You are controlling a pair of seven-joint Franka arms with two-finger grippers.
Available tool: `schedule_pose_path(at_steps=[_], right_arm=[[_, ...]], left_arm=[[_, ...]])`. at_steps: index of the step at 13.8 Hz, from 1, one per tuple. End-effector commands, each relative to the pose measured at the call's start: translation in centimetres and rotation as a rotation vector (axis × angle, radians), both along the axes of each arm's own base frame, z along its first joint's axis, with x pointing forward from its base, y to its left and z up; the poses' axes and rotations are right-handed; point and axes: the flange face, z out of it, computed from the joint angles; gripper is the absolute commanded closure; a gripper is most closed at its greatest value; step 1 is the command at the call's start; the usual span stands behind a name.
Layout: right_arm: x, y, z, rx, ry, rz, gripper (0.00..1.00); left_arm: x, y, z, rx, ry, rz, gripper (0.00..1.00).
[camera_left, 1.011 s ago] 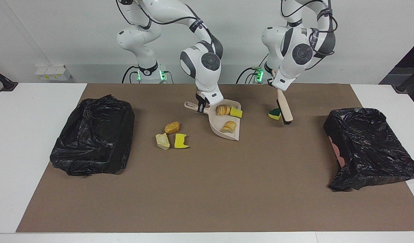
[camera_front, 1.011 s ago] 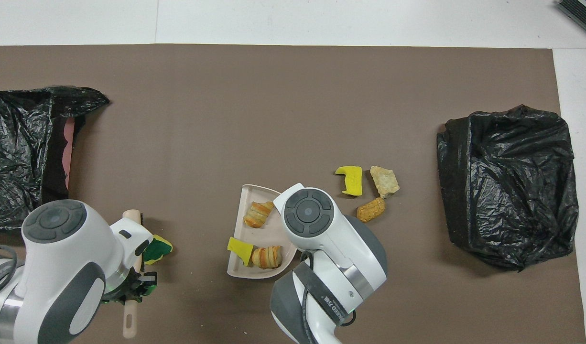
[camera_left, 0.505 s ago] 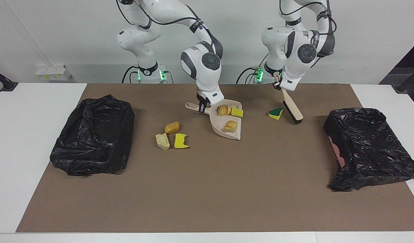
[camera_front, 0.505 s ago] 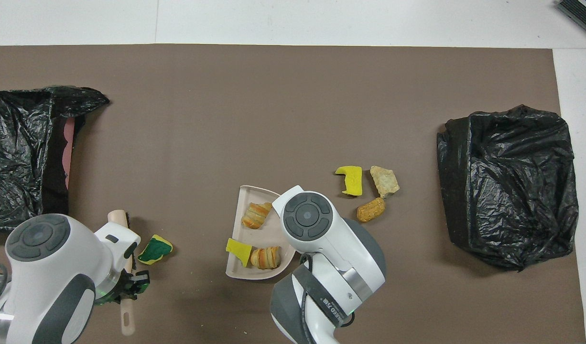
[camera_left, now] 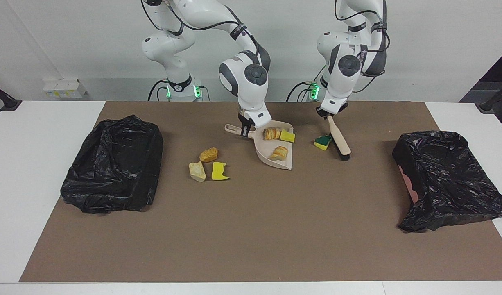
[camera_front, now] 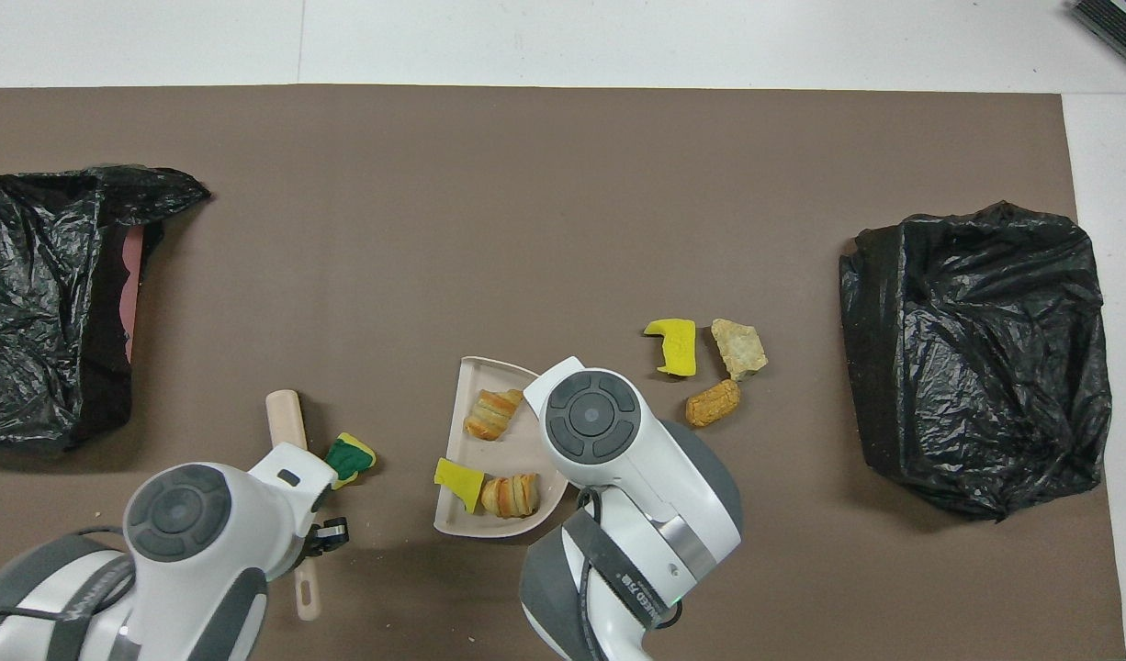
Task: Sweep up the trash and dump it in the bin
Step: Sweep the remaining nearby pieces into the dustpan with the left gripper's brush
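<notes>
Trash lies in three lots on the brown mat (camera_left: 251, 229) covering the bench: two bread pieces (camera_left: 271, 133) (camera_left: 279, 153) and a yellow sponge bit (camera_left: 287, 136) sit in the dustpan (camera_left: 275, 162), a green-backed sponge (camera_left: 322, 142) touches the brush (camera_left: 339, 139) at the dustpan's 3 o'clock in the facing view, and an orange chunk (camera_left: 209, 154), a cream chunk (camera_left: 197, 171) and a yellow sponge (camera_left: 219, 171) cluster at its 9 o'clock. Right gripper (camera_left: 245, 129) has its jaws clamped on the dustpan's handle, and the left gripper (camera_left: 328, 115) has its jaws closed on the brush's handle, bristles down on the mat. Black bags (camera_left: 111, 164) (camera_left: 447, 176) lie at either end.
</notes>
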Motion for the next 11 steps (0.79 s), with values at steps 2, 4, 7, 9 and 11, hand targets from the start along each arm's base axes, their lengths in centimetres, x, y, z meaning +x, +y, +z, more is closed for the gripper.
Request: schedule_pose_path(at_steps=[2,4,7,9,11], right_arm=[[-0.6,-0.7,-0.1,0.005,0.005,0.029,1.00],[-0.6,-0.7,-0.1,0.005,0.005,0.029,1.00],[-0.6,-0.7,-0.1,0.005,0.005,0.028,1.00],[-0.6,-0.7,-0.1,0.005,0.005,0.028,1.00],[-0.6,-0.7,-0.1,0.005,0.005,0.028,1.00]], left_arm=[[-0.9,-7.3,-0.6,-0.068,-0.074,-0.102,1.00],[-2.3,-10.9,0.4,-0.066,-0.093,-0.184,1.00],[-3.7,-13.2,1.2,-0.057,-0.097,-0.243,1.00],[-3.7,-13.8,1.8,-0.057,-0.098,-0.258,1.00],[-3.9,-14.7,2.5,-0.067,-0.106,-0.274,1.00]])
